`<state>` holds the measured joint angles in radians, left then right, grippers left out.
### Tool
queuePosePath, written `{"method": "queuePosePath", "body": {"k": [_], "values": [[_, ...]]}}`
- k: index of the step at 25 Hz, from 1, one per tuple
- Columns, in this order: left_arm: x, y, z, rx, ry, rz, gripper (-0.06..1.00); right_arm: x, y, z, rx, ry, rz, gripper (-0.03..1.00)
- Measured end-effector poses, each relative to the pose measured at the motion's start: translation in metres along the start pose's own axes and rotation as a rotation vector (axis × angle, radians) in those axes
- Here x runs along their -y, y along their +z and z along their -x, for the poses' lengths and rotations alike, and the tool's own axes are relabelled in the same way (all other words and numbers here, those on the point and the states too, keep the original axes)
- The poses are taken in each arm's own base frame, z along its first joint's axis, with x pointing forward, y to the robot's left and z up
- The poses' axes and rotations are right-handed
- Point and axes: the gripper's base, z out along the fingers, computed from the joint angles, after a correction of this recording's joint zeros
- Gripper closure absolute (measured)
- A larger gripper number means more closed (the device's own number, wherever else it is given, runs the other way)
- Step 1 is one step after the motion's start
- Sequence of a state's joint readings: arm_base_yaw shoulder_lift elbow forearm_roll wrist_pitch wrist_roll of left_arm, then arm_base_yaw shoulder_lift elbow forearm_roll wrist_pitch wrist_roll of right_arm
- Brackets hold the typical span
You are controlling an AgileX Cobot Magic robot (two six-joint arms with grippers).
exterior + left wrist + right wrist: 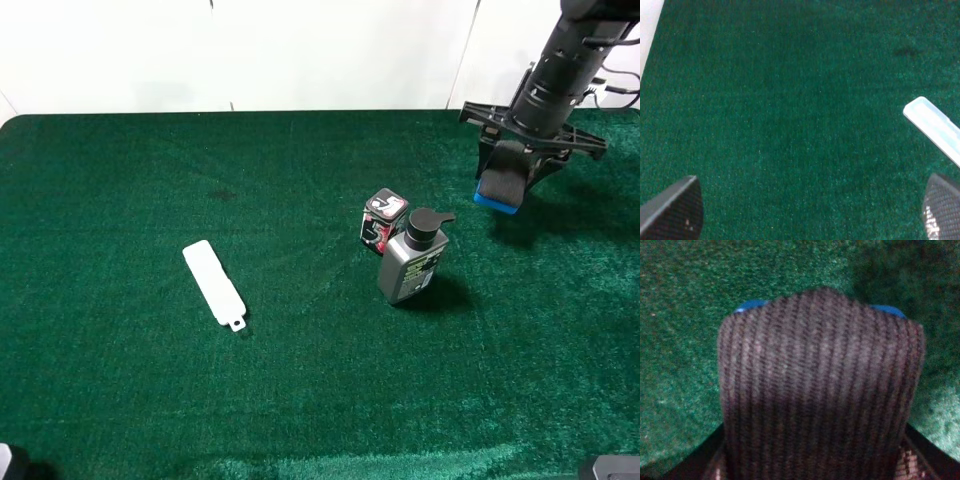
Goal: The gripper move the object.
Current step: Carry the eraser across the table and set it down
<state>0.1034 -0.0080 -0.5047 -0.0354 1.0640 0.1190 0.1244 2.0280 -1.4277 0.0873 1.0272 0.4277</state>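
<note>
My right gripper [508, 172] hangs at the far right of the green table, shut on the eraser-like object [500, 185], whose dark felt top faces the camera and whose bright blue base shows at its lower end. It is held above the cloth. In the right wrist view the ribbed dark felt of the object [820, 385] fills the frame, with blue corners behind it. My left gripper [810, 212] is open over bare green cloth, with only its two dark fingertips [675, 210] showing; it is not in the exterior view.
A grey pump bottle [412, 258] stands mid-table with a small red, black and white box [383, 220] just behind it. A flat white strip with a tab [214, 283] lies to the left and shows in the left wrist view [935, 127]. A white wall backs the table.
</note>
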Motion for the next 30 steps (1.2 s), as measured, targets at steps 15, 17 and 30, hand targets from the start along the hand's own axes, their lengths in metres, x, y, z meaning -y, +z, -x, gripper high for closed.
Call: {"method": "queuePosePath", "body": {"k": [15,17,30], "values": [[0.0,0.0,0.0,0.0,0.0,0.0,0.06,-0.036,-0.043,-0.014,0.023,-0.101,0.047,0.55],[0.0,0.0,0.0,0.0,0.0,0.0,0.06,-0.046,-0.05,-0.017,0.028,-0.126,0.052,0.55],[0.0,0.0,0.0,0.0,0.0,0.0,0.06,-0.123,-0.082,-0.061,0.098,-0.333,0.09,0.55]]}}
